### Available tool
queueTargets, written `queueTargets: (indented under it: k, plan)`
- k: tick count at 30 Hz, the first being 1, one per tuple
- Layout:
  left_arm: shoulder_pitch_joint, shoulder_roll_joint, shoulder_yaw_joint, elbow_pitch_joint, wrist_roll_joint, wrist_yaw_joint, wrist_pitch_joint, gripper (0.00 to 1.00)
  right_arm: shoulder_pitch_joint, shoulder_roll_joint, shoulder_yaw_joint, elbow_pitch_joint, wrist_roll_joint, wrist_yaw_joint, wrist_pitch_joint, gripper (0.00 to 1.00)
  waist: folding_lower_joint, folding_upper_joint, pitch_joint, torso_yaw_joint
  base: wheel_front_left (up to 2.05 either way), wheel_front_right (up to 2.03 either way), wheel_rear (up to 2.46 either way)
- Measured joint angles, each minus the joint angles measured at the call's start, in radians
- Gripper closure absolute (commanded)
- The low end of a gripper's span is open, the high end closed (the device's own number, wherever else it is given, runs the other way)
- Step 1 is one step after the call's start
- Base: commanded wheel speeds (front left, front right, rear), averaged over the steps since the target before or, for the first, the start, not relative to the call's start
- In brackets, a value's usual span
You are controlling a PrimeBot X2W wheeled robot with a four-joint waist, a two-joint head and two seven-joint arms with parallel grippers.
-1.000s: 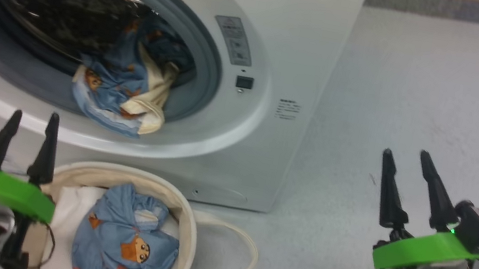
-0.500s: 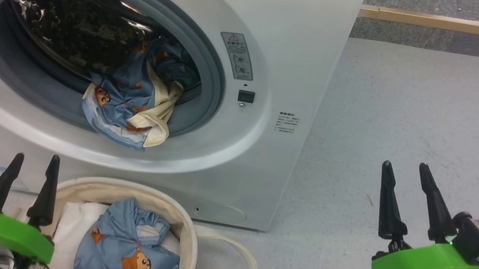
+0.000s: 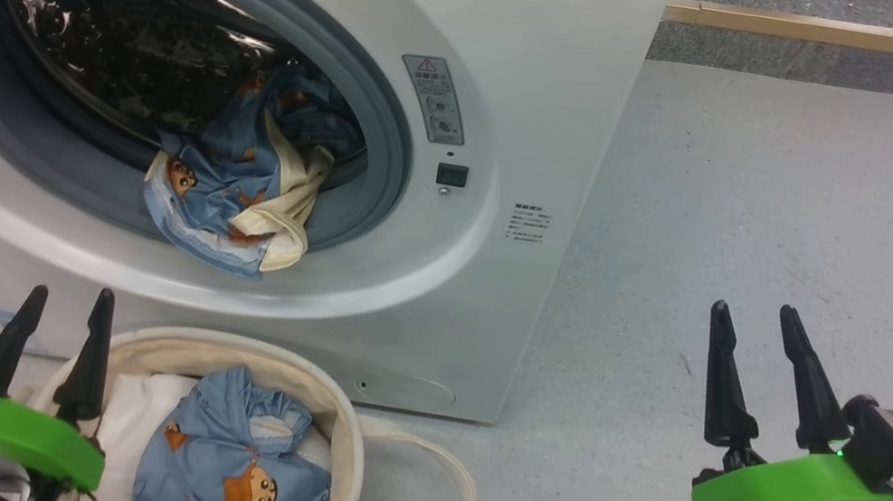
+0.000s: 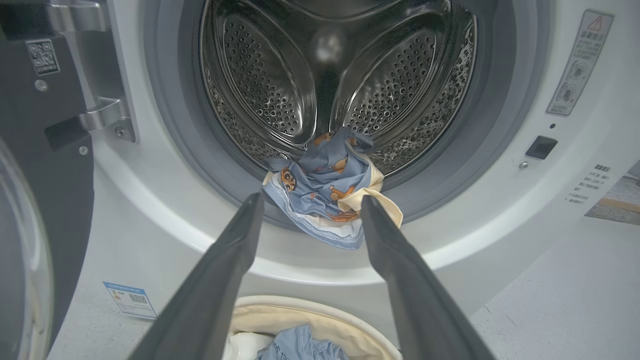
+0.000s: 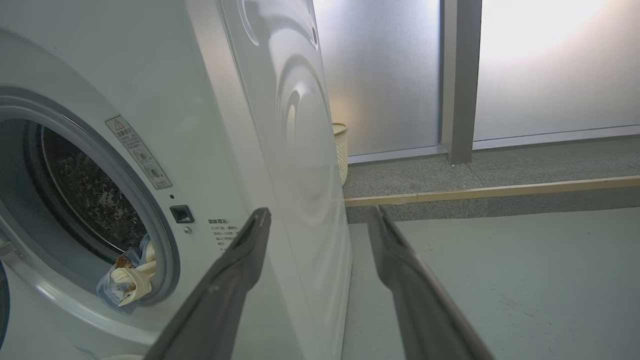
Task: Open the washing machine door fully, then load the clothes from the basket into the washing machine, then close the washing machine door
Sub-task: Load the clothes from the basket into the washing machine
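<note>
The white washing machine (image 3: 538, 46) stands with its door (image 4: 30, 210) swung open at the far left. A bundle of blue bear-print and cream clothes (image 3: 233, 185) hangs over the grey gasket at the drum mouth (image 4: 325, 195). More blue bear-print clothes (image 3: 233, 470) lie in the cream basket (image 3: 351, 454) on the floor in front of the machine. My left gripper (image 3: 69, 296) hovers open and empty at the basket's left rim, pointing toward the drum (image 4: 310, 202). My right gripper (image 3: 753, 309) is open and empty over the floor, right of the machine.
A white pad (image 3: 128, 415) lies in the basket beside the clothes. Grey floor (image 3: 789, 182) stretches to the right, ending at a wooden strip (image 3: 861, 34). A pale woven bin (image 5: 341, 150) stands behind the machine near frosted glass panels.
The head camera tilted up, so the whole picture shifted down since a second ago. Both grippers stay open and hardly move; the clothes lie as before.
</note>
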Motion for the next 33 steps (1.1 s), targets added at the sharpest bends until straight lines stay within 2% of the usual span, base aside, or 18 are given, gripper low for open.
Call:
queueTargets:
  k: [8,12,25,33]
  plan:
    - [-0.001,-0.001,-0.01,-0.001,0.0,0.0,0.0,0.0,0.0,0.0,0.003,0.004,0.004,0.0,0.0,0.0,0.0,0.0,0.009,-0.007,0.0,0.0,0.0]
    - [-0.029,-0.001,-0.041,0.043,0.0,0.0,0.0,0.0,-0.002,0.002,0.007,0.003,0.005,0.0,0.0,0.0,0.0,0.0,0.023,-0.015,0.0,0.0,0.0]
    - [-0.299,0.011,-0.121,0.251,-0.058,0.0,0.0,0.0,-0.041,0.008,0.016,-0.014,0.002,0.0,0.0,0.0,0.0001,0.0,0.128,-0.08,0.0,0.0,0.0]
    - [-0.428,0.039,-0.185,0.399,-0.148,0.0,0.0,0.0,-0.068,0.013,0.001,-0.038,-0.012,0.0,0.0,0.0,0.0002,0.0,0.206,-0.137,0.0,0.0,0.0]
